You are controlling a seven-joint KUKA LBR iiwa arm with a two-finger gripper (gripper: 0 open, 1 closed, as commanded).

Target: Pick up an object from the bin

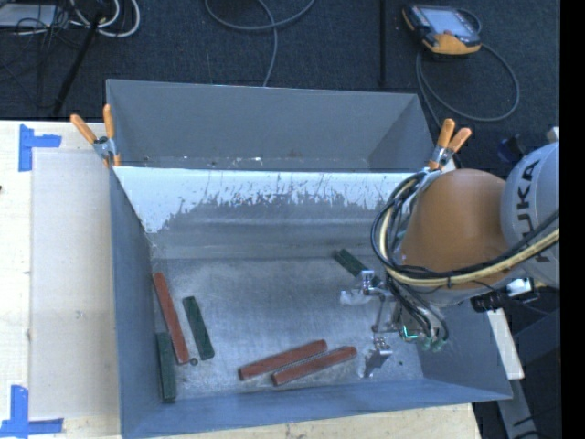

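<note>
Camera view, tool [377, 358] near flat reddish strips [283, 358] (scuffed bin [265, 286])

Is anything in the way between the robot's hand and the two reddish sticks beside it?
Nothing visible. The hand is just past the end of the two reddish sticks; the green stick lies farther back, off that path.

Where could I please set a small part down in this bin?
The bin floor is bare in its middle, between the three sticks at left, the two red-brown sticks at the front and the claw at right. Those edges are crowded.
</note>
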